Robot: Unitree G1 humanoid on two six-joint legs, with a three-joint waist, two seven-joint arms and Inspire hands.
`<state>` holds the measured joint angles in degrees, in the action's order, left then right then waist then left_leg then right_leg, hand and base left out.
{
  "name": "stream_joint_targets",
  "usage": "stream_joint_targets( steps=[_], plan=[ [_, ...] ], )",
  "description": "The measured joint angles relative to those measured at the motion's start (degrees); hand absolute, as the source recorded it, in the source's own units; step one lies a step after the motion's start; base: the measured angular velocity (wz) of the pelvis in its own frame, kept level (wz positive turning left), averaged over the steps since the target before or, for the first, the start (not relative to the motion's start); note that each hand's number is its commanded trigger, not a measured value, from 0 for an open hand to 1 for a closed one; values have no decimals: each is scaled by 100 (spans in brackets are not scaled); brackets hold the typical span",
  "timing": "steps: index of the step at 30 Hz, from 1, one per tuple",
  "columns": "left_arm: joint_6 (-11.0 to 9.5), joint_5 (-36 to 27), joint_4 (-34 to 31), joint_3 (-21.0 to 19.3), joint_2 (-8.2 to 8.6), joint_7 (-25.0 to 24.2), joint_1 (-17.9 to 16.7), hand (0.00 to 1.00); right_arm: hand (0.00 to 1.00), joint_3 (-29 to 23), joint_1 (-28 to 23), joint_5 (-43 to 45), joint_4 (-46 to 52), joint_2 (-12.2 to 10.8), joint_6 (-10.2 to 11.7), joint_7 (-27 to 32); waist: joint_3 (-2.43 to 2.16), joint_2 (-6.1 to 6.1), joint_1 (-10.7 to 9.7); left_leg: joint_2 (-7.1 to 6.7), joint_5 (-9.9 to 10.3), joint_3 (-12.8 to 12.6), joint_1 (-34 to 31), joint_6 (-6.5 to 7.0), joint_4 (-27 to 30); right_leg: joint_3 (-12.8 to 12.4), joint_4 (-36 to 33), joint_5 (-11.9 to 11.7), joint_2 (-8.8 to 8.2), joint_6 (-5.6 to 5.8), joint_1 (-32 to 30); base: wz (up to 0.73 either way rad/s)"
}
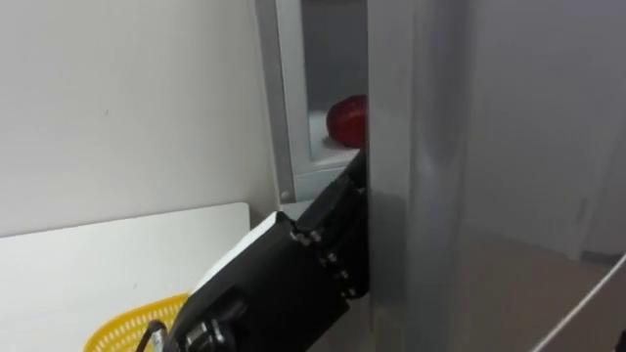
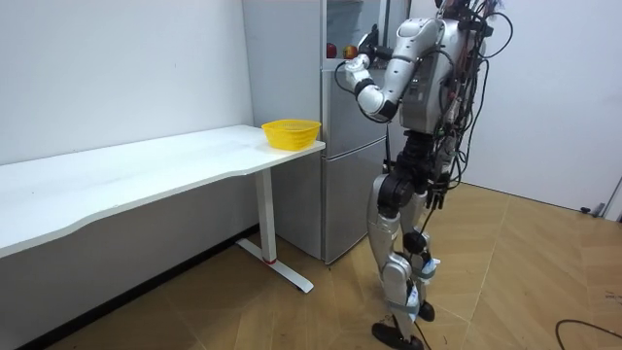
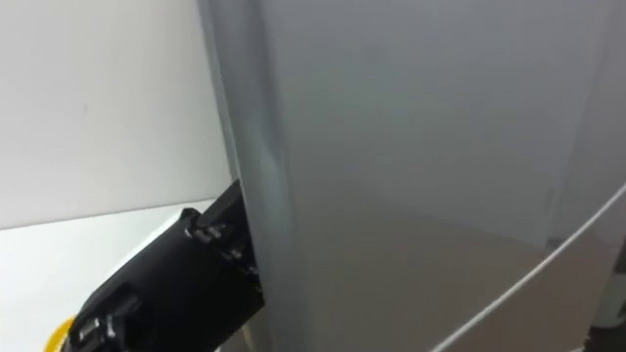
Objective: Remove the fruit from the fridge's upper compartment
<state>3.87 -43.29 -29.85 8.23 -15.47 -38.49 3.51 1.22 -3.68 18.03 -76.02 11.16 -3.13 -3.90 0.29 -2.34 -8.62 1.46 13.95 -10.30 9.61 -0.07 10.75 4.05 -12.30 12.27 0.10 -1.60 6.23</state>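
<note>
A red round fruit (image 1: 346, 119) lies on a white shelf inside the upper fridge, seen through the gap beside the grey door (image 1: 421, 147). In the room view it shows as a red spot (image 2: 331, 51) with another small fruit to its right. My left forearm (image 1: 293, 264) runs up from the lower left and passes behind the door's edge just below the fruit, which hides the hand itself. In the room view I stand facing the fridge (image 2: 350, 146) with my left hand (image 2: 348, 70) raised at the upper compartment's opening.
The grey door (image 3: 391, 147) stands close in front of me. A white table (image 2: 146, 160) runs along the wall on my left, with a yellow basket (image 2: 291, 131) at its end beside the fridge; the basket's rim (image 1: 127, 328) shows at lower left.
</note>
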Motion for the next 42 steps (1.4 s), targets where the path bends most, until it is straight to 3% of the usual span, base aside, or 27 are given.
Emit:
stream_joint_targets(
  steps=[4,8,14,29,42],
  plan=[
    [-23,5,2,142,-31,-87,97,0,0,20,-34,-10,-2,30,-3,-27,-5,-9,-72,5,0,-231,-5,0,0,-207,-90,-4,14,-1,-142,-28],
    [-22,5,2,209,-139,-248,98,0,0,18,-92,-30,-1,44,-62,-139,-8,-14,-206,1,0,-323,2,0,1,-262,-122,-4,13,4,-201,-10],
    [-23,5,7,357,-150,-299,119,0,0,18,-103,-261,6,82,-56,-265,-9,-14,-348,13,1,-381,0,0,2,-316,-157,-5,26,5,-238,-5],
    [-30,5,55,626,-184,-349,425,0,0,17,-95,-409,107,151,-24,-236,1,1,-387,22,1,-416,54,-1,0,-523,-145,-13,101,-9,-245,-5],
    [-30,-7,54,667,-180,-382,522,0,0,1,-103,-708,106,232,-8,-91,-15,-34,-522,90,3,-700,57,-4,1,-627,-130,-34,122,-26,-324,-7]
  ],
)
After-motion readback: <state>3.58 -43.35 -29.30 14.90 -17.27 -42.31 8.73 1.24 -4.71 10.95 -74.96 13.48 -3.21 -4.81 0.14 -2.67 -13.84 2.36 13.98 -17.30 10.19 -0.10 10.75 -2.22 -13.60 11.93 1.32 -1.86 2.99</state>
